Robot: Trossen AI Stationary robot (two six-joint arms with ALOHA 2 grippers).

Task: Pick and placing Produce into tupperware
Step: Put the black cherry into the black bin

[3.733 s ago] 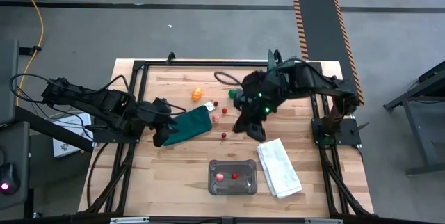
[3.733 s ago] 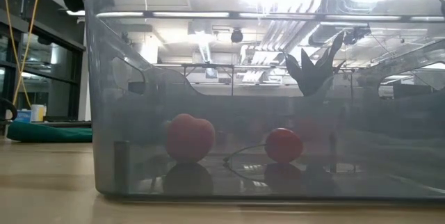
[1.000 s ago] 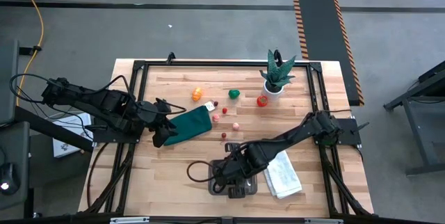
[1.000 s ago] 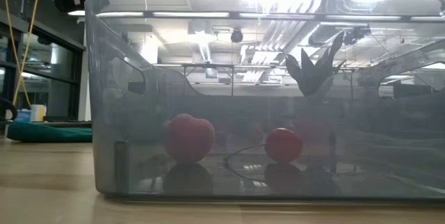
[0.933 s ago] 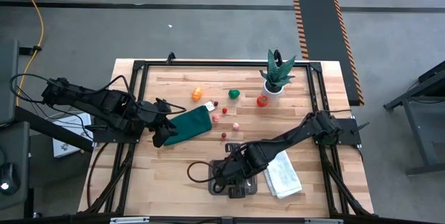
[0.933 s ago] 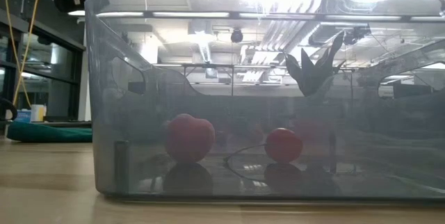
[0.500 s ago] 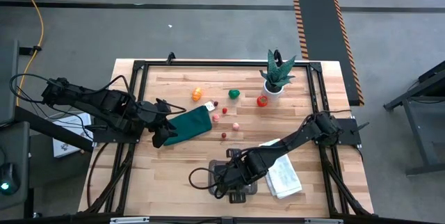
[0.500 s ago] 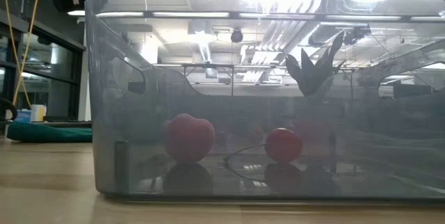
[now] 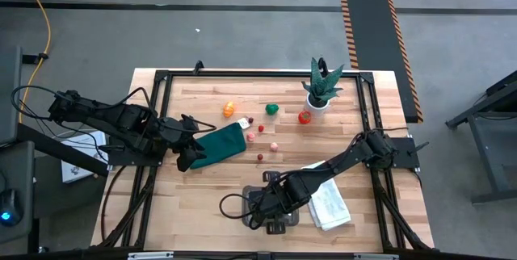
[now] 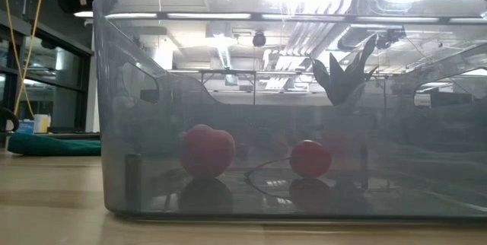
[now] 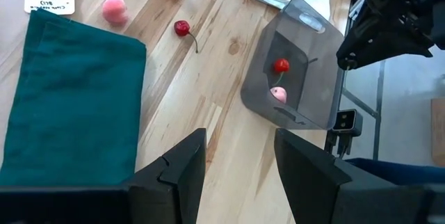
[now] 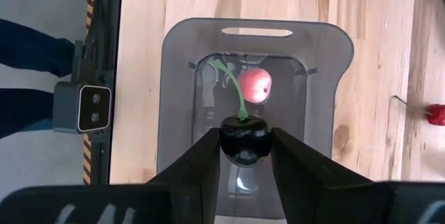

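dark cherry held over the container

while the right gripper (image 12: 245, 156) hangs above the tupperware (image 9: 257, 211) in the lower centre of the high view, its two fingers are closed narrowly on a dark cherry (image 12: 245, 140) whose green stem points up toward the container's far wall. seen from the right wrist, the cherry sits over the container's open interior, with a pink fruit (image 12: 255, 85) lying on the floor inside. the low view, looking through the clear wall, shows that pink fruit left of centre and a red cherry (image 10: 310, 158) with a thin stem just right of it, both resting on the bottom.

the left gripper (image 11: 238, 161) rests at the left-centre of the high view, at the edge of the dark green cloth (image 9: 220, 144); its fingers stand apart with nothing between them.

more produce lies loose on the wooden table (image 9: 202, 195) above the container in the high view: an orange piece (image 9: 229, 109), a green piece (image 9: 272, 109), a red piece (image 9: 304, 117) near the potted plant (image 9: 321, 86), and several small pink and red pieces right of the cloth, in the middle of the table. a folded white towel (image 9: 329, 199) lies just right of the container, partly under the right arm. a small white card (image 11: 49, 1) sits just beside the cloth's corner.
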